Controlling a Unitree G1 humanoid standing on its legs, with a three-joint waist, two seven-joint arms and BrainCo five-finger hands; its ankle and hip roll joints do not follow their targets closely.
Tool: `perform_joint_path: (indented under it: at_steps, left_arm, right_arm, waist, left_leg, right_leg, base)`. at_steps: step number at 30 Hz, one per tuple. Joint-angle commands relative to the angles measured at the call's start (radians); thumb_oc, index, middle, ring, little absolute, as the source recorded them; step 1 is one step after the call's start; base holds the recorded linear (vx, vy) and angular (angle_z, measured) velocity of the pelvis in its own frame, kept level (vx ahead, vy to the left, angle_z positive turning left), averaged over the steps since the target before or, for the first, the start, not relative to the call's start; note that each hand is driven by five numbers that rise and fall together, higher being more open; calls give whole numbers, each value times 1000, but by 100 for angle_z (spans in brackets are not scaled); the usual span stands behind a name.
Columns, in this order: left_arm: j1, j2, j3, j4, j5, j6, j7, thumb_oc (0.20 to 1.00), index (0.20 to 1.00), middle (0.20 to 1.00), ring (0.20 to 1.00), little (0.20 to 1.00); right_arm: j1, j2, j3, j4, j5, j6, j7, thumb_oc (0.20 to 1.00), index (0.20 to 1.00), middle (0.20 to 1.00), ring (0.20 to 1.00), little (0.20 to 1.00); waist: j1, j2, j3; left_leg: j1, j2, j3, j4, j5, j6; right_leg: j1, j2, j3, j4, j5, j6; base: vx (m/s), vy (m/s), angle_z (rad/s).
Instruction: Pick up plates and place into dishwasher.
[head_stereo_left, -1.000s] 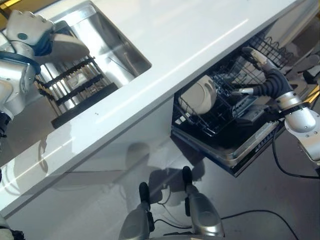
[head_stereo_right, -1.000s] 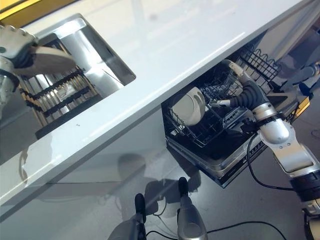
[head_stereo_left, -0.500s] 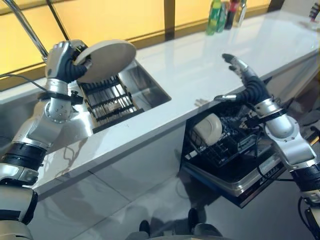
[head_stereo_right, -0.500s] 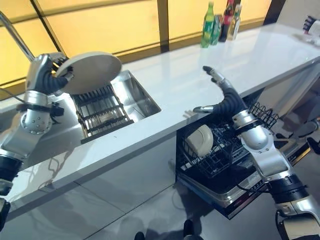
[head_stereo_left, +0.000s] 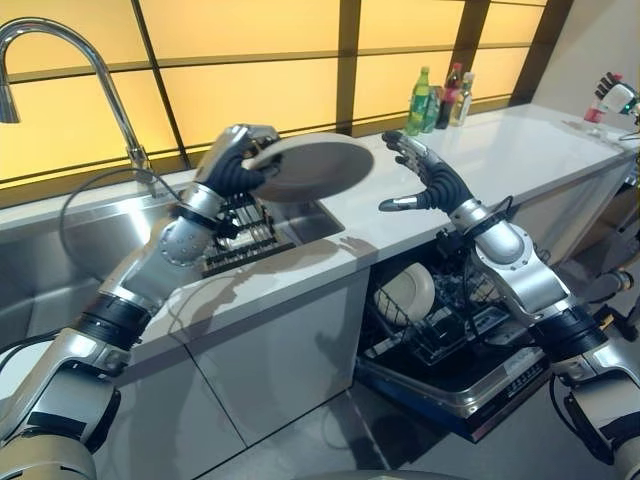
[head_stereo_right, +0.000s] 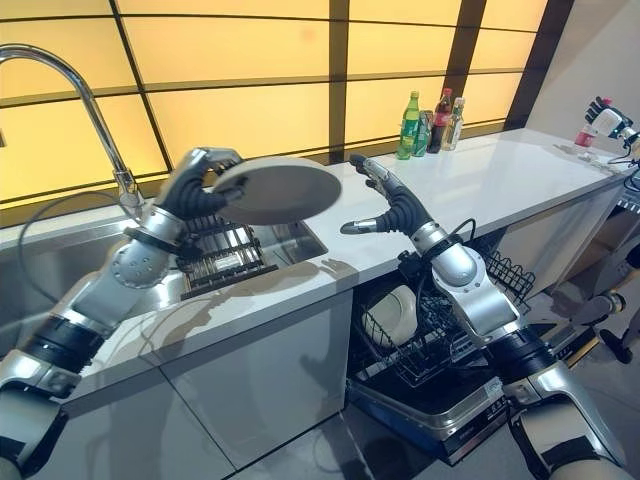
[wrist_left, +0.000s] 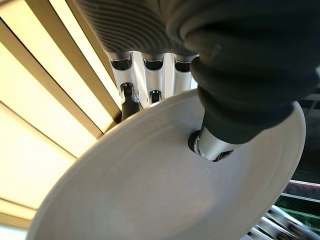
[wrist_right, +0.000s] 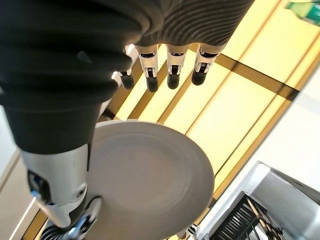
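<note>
While the left hand (head_stereo_left: 232, 165) pinches a pale plate (head_stereo_left: 310, 167) by its rim, held steeply tilted above the sink (head_stereo_left: 290, 222), the right hand (head_stereo_left: 425, 182) waits just beside it with fingers spread and empty. A handover looks likely. Gripped only at one edge, the plate could tip or slip onto the worktop (head_stereo_left: 500, 160) if the right hand closes late, well short of the dishwasher rack (head_stereo_left: 440, 320) below.

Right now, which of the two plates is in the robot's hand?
The plate held up over the counter, gripped by the left hand. The other plate stands in the dishwasher rack.
</note>
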Motion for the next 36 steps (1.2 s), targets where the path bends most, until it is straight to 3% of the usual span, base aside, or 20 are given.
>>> perform_joint_path:
  at_steps: [1, 11, 12, 13, 14, 22, 30, 31, 32, 36]
  left_arm:
    - [-59, -27, 1, -30, -49, -26, -18, 200, 200, 200, 200, 200]
    - [-122, -49, -93, -30, -87, -65, -110, 200, 200, 200, 200, 200]
    - [-124, -51, -98, -33, -89, -66, -118, 200, 200, 200, 200, 200]
    - [-126, -52, -102, -33, -93, -67, -121, 200, 200, 200, 200, 200]
    - [-130, -54, -110, -44, -102, -63, -123, 200, 200, 200, 200, 200]
    - [-145, -85, -124, -45, -121, -69, -128, 200, 200, 200, 200, 200]
    - [-145, -74, -111, -55, -126, -56, -111, 200, 200, 200, 200, 200]
    - [-143, -71, -107, -59, -129, -47, -106, 567, 567, 567, 567, 567]
    - [-132, -69, -97, -61, -130, -29, -109, 1000, 1000, 1000, 1000, 1000]
    - [-74, -39, -55, -73, -97, -21, -97, 1000, 1000, 1000, 1000, 1000]
  right_arm:
    - [-168, -4, 28, 62, 62, 3, 0, 1000, 1000, 1000, 1000, 1000]
    - [-291, 25, 123, 197, 88, 87, 47, 1000, 1000, 1000, 1000, 1000]
    - [-299, 29, 132, 206, 94, 87, 55, 928, 928, 928, 928, 928]
    - [-305, 29, 139, 211, 102, 85, 56, 354, 354, 354, 354, 354]
    - [-311, 36, 147, 219, 132, 88, 77, 200, 200, 200, 200, 200]
    - [-342, 72, 168, 266, 157, 108, 129, 200, 200, 200, 200, 200]
    - [-339, 37, 187, 282, 70, 125, 131, 200, 200, 200, 200, 200]
    - [-337, 30, 185, 281, 58, 121, 123, 200, 200, 200, 200, 200]
    - [-330, 18, 180, 275, 33, 111, 114, 200, 200, 200, 200, 200]
    - [-295, -51, 144, 231, -65, 82, 62, 200, 200, 200, 200, 200]
  waist:
    - [31, 9, 10]
    - [50, 8, -4]
    - [52, 9, -5]
    - [53, 9, -5]
    - [55, 9, -6]
    - [61, 7, -13]
    - [56, 6, -18]
    - [55, 6, -18]
    - [53, 6, -18]
    - [46, 5, -13]
  left_leg:
    - [6, -112, 17, 12, -104, 78]
    - [9, -112, 11, 9, -102, 81]
    - [9, -112, 10, 9, -101, 81]
    - [8, -111, 10, 9, -101, 81]
    - [8, -112, 8, 9, -101, 82]
    - [10, -112, 1, 9, -105, 84]
    - [11, -109, 7, 9, -104, 84]
    - [11, -108, 8, 9, -104, 84]
    - [11, -108, 10, 9, -104, 85]
    - [11, -108, 15, 9, -105, 87]
  right_leg:
    - [71, 24, -18, 9, -137, 35]
    - [74, 22, -21, 9, -135, 33]
    - [74, 22, -21, 9, -135, 33]
    - [74, 22, -22, 9, -135, 33]
    - [75, 22, -22, 9, -136, 32]
    - [78, 23, -22, 9, -140, 29]
    - [77, 22, -20, 9, -140, 30]
    - [77, 23, -18, 9, -140, 30]
    - [76, 24, -15, 9, -140, 30]
    - [72, 26, -6, 9, -140, 32]
  base:
    - [6, -12, 5]
    - [0, -4, 2]
    - [0, 0, 0]
    - [0, 0, 0]
    - [0, 0, 0]
    - [4, -2, 0]
    - [0, 0, 0]
    - [33, -17, 0]
    - [35, -12, 0]
    - [27, -10, -1]
